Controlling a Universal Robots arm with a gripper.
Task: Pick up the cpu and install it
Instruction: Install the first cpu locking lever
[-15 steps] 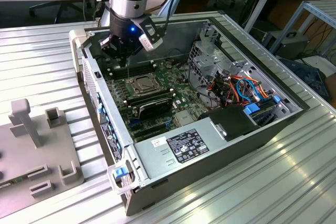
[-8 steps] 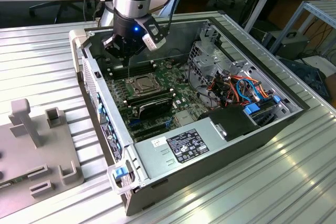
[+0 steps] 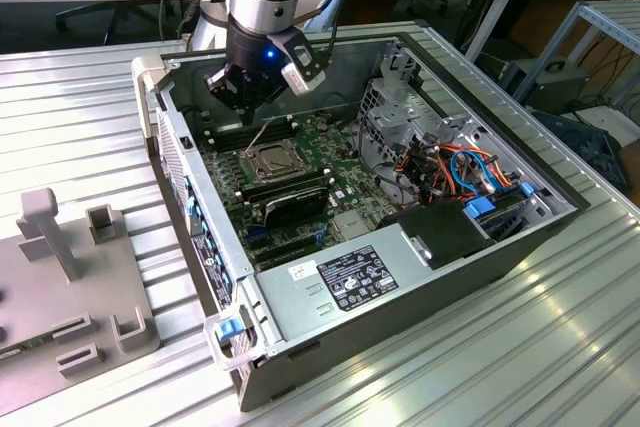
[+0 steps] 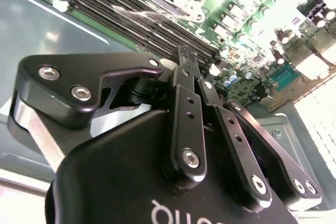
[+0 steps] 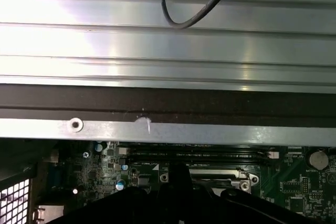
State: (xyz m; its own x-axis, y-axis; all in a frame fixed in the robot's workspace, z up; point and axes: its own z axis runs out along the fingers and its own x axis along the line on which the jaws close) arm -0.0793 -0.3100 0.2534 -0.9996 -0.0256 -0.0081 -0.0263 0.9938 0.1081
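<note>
Cpu [image 3: 271, 159]: in the exterior view a small tan-silver square face lies flat inside the metal frame of the socket [image 3: 252, 153], on the motherboard [image 3: 345, 142] in the open computer case [image 3: 420, 292], left of the frame's centre. It looks seated there, though the frame partly blurs its edges. The gripper [image 3: 250, 97] hangs above the board in the upper left of the frame, just beyond the socket toward the case's far wall, so the chip lies below the fingertips and apart from them. A grey fixture [image 3: 60, 287] sits on the ribbed table [image 3: 560, 347] at the lower left.

In the second wrist view the gripper [image 4: 184, 57] is seen from behind. Its black fingers [image 4: 185, 103] are drawn together at the tips, with nothing visible between them. Past them run the memory slots [image 4: 136, 19] and the green board.

In the first wrist view the gripper's dark body [image 5: 178, 195] sits before the socket's frame [image 5: 210, 176]; the case wall [image 5: 168, 129] and table ribs lie beyond.
</note>
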